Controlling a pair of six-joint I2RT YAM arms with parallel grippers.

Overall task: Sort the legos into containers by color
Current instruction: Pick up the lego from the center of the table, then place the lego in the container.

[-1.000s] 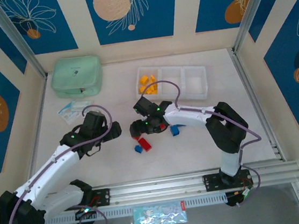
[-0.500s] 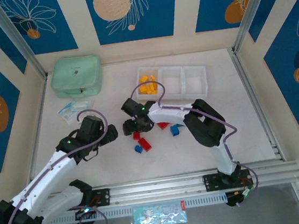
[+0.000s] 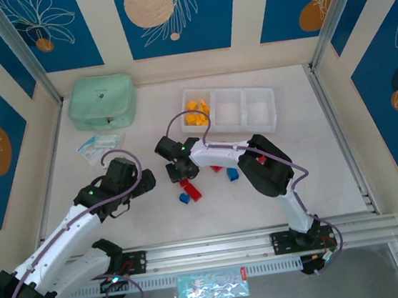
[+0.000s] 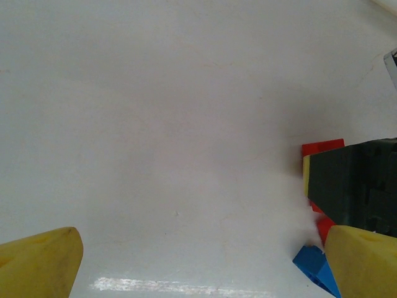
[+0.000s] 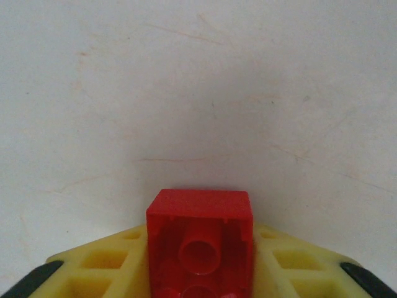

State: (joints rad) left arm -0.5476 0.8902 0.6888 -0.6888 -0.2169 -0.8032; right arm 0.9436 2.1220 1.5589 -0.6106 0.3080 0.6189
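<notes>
My right gripper (image 5: pixel 200 273) is shut on a red lego (image 5: pixel 200 236), which is pinched underside-up between the yellow fingers (image 5: pixel 105 267). From above, this gripper (image 3: pixel 178 170) is low over the table, left of the loose legos. Red (image 3: pixel 192 191) and blue (image 3: pixel 184 198) legos lie just below it, and another blue one (image 3: pixel 233 174) lies to the right. The white containers tray (image 3: pixel 229 109) stands behind, with yellow legos (image 3: pixel 196 113) in its left compartment. My left gripper (image 3: pixel 149 180) is open over bare table, and a blue lego (image 4: pixel 315 266) lies by its right finger.
A mint-green pouch (image 3: pixel 101 101) sits at the back left with a small clear packet (image 3: pixel 99 144) in front of it. The right arm's black gripper body (image 4: pixel 356 186) fills the right side of the left wrist view, with a red lego (image 4: pixel 322 147) beside it.
My right gripper has come down by the loose legos and shut on a red one. The left arm has shifted slightly and stayed open.
</notes>
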